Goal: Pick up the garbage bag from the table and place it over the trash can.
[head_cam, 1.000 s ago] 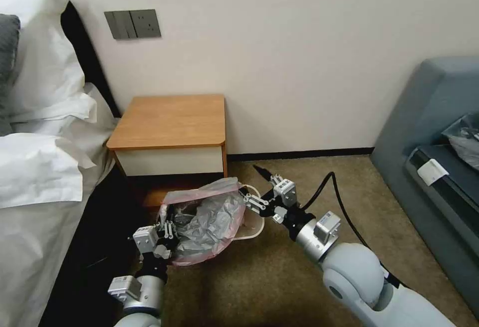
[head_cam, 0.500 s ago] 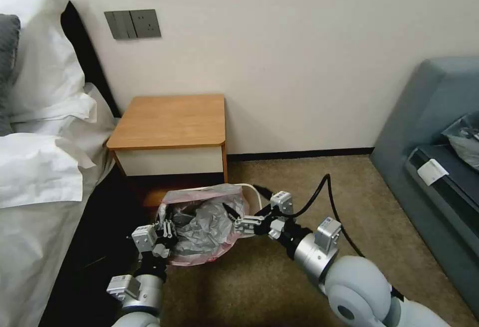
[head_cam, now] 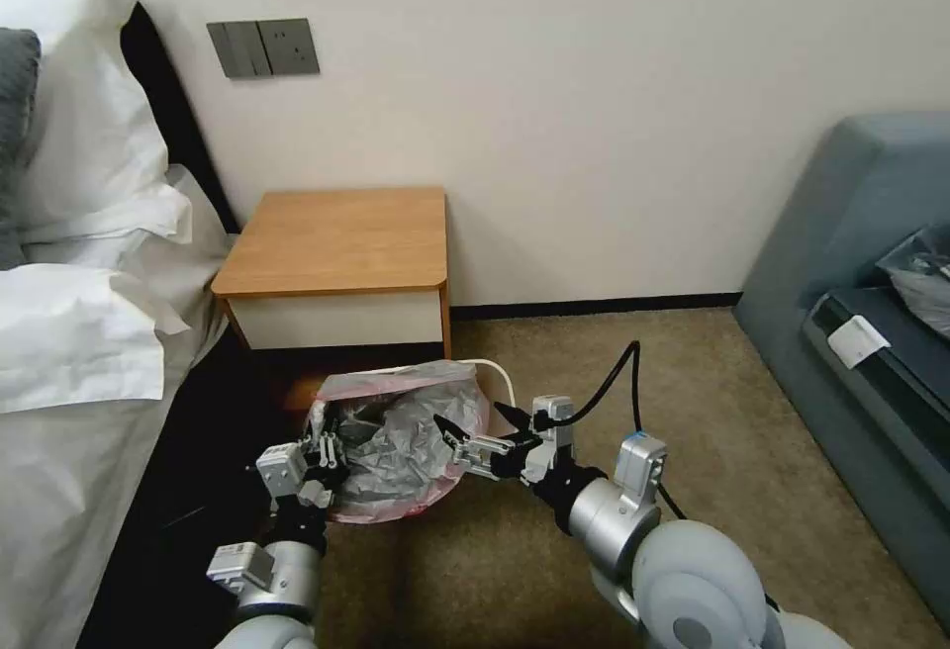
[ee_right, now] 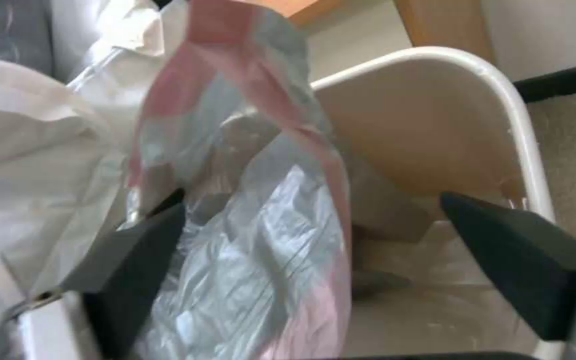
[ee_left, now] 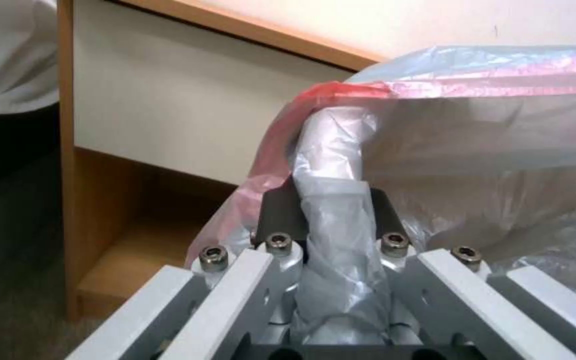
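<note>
The garbage bag [head_cam: 406,436] is clamped in the left gripper [head_cam: 322,456], while the right gripper [head_cam: 470,431] straddles its edge, jaws apart.

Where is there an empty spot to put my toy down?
The table top is bare wood, between bed and wall. The carpet between table and sofa is open too. By the trash can it's crowded: garbage bag, left gripper, right gripper.
</note>
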Controlling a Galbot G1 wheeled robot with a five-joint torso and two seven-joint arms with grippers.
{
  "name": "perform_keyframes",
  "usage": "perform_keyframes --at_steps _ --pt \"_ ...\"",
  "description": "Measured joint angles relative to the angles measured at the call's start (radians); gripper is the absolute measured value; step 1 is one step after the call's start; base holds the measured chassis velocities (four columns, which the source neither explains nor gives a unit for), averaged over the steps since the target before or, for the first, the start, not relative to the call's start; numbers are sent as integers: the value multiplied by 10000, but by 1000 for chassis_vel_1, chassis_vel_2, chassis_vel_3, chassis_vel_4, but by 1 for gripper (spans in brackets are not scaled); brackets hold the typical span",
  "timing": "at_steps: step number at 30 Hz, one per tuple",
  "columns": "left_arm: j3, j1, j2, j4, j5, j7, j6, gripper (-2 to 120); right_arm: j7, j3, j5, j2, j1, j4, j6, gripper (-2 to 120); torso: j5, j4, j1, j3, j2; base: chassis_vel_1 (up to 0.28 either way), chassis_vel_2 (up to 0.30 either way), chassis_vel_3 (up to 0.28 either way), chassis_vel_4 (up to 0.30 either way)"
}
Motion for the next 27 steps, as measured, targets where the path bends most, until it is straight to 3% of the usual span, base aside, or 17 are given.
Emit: perform_keyframes --at_steps 7,10,12,15,27 --pt "-35 3 -19 -5 -5 -33 -1 8 -87 -13 74 113 -25 -180 172 72 0 0 0 0 0 0 0 0 0" --pt "-38 -9 -30 -9 -8 -41 -1 8 -264 -2 67 175 -44 -245 212 58 0 0 0 0 1 0 0 0 0" --pt "-38 -13 -31 -9 -8 -44 -2 8 -281 -3 65 189 -42 -258 221 55 0 0 0 1 0 0 0 0 0" --pt "-56 -22 -33 -10 -17 -70 -2 8 -352 -10 25 247 -42 -270 286 37 0 0 0 0 0 0 0 0 0" --pt "-32 -44 -49 -10 -15 -152 -2 8 -674 30 -299 285 -67 -307 447 0 0 0 0 0 0 0 0 0 0"
